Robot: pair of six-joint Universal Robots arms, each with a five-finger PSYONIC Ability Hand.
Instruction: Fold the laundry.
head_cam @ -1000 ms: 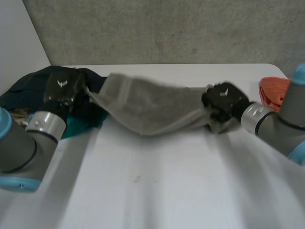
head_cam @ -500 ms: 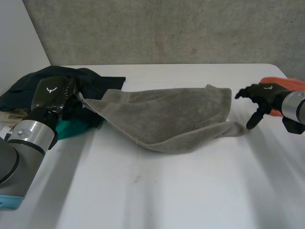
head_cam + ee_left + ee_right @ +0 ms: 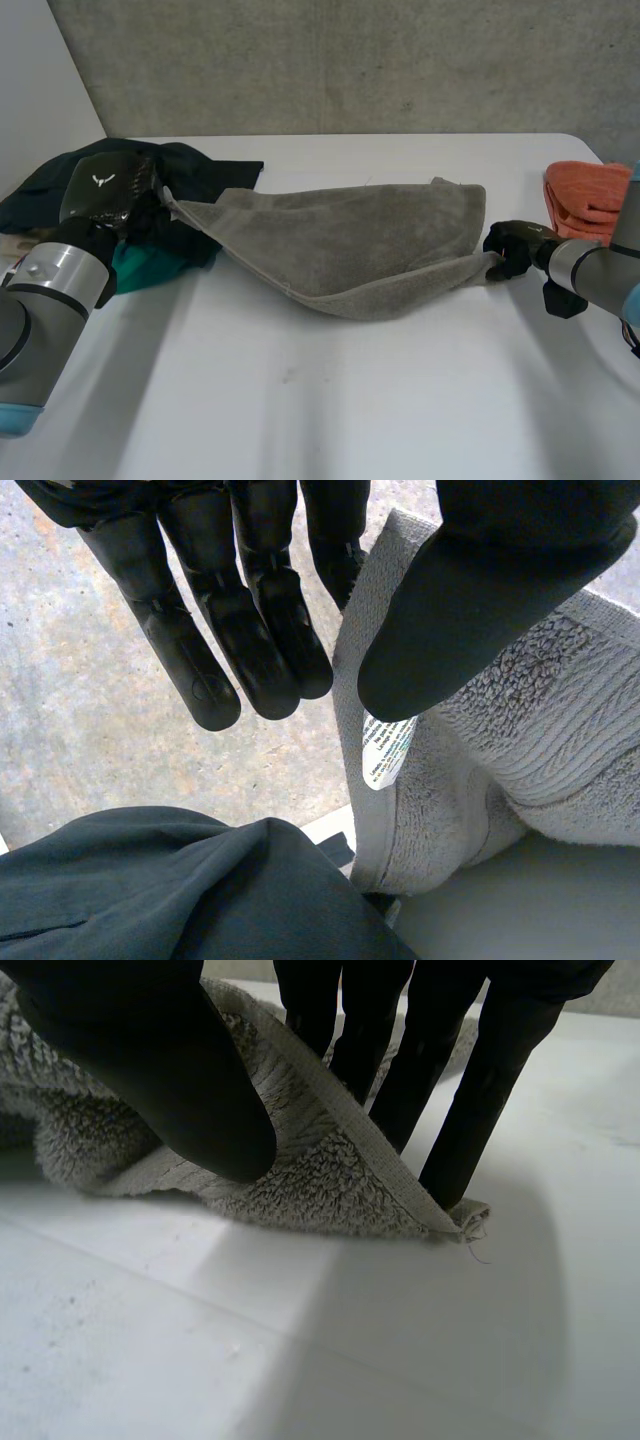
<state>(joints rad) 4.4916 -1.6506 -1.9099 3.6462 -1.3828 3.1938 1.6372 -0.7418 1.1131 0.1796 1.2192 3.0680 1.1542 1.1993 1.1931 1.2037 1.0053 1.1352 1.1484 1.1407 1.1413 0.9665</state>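
Observation:
A grey towel (image 3: 350,240) lies stretched across the white table (image 3: 350,400) between my two hands. My left hand (image 3: 100,190) holds its left corner just above the dark clothes. In the left wrist view the towel's hemmed edge (image 3: 520,740), with a small white label (image 3: 385,750), runs between the thumb (image 3: 480,600) and the straight fingers (image 3: 250,610). My right hand (image 3: 515,247) is low on the table at the towel's right lower corner. There the thumb (image 3: 150,1060) lies on top of the towel (image 3: 300,1180) and the fingers (image 3: 480,1080) stand behind its hem, pinching it.
A heap of dark clothes (image 3: 200,165) with a teal piece (image 3: 150,265) sits at the table's left, under my left hand, and reaches below the hand in the left wrist view (image 3: 180,890). An orange cloth (image 3: 590,195) lies at the right edge. A concrete wall stands behind.
My right hand let go of the towel, opened off to the right, then came back and shut on the right lower corner. The towel sank flatter onto the table. My left hand drew slightly left.

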